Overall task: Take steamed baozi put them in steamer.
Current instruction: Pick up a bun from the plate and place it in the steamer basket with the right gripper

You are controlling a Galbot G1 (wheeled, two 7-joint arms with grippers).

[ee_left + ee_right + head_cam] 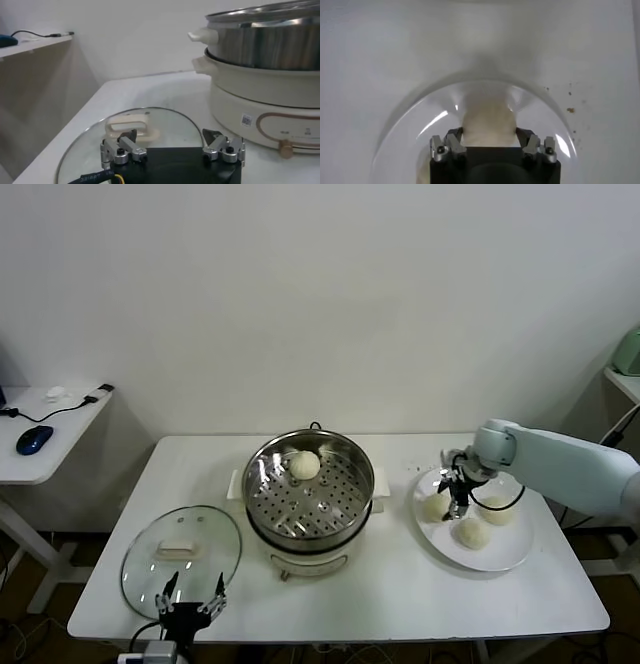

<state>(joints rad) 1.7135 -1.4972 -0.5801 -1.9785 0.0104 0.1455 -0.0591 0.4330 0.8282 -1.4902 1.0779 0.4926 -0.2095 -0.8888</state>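
Head view: the steamer (310, 496) stands mid-table with one baozi (305, 465) on its perforated tray, toward the wall side. To the steamer's right lies a white plate (503, 557) carrying three more baozi: one nearest the steamer (434, 506), one on the far side from it (496, 509), and one toward the table's front edge (470, 533). The right gripper (458, 502) is down over the plate, just beside the bun nearest the steamer. To the steamer's left rests a glass lid (181, 559), and the left gripper (188, 604) hovers at the lid's front edge, parked with its fingers spread apart.

Left wrist view: the left gripper (172, 148) hangs released above the glass lid (170, 125) and its cream handle (131, 129); the steamer (265, 75) rises just beyond the lid.

Right wrist view: the right gripper (490, 145) straddles a baozi (489, 124) on the plate (410, 130), one finger on each side of the bun, closed on it and gripping it.
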